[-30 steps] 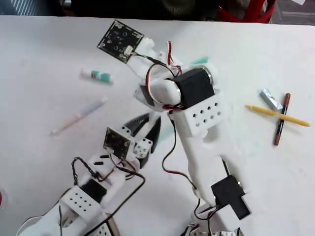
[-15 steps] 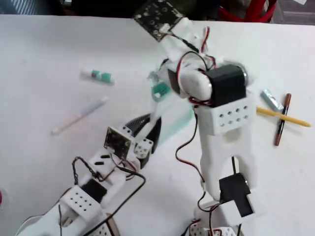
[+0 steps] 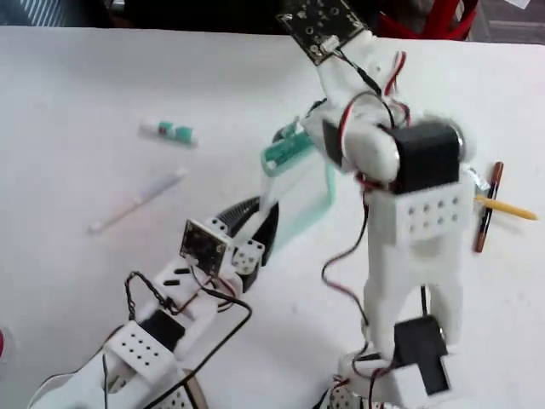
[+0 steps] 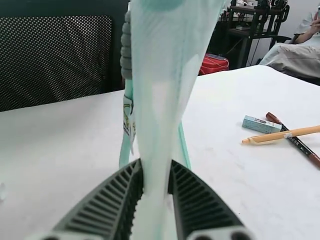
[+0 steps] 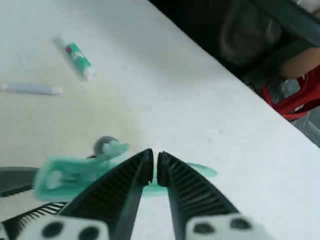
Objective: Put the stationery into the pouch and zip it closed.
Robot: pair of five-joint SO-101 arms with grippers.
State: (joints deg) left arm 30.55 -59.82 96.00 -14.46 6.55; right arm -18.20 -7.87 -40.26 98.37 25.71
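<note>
We see the left jaws clenched on the near end of the pouch (image 4: pixel 165 75), which stretches up above the desk (image 3: pixel 85 85) toward the right jaws, empty just over its far end. Farther out lie a glue stick (image 3: pixel 168 130) and pens (image 4: pixel 285 134).

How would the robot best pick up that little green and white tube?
Probably across the middle of the tube, coming from straight above and pinching its two long sides. It lies flat on the table with bare space around it, so nothing is in the way there.
</note>
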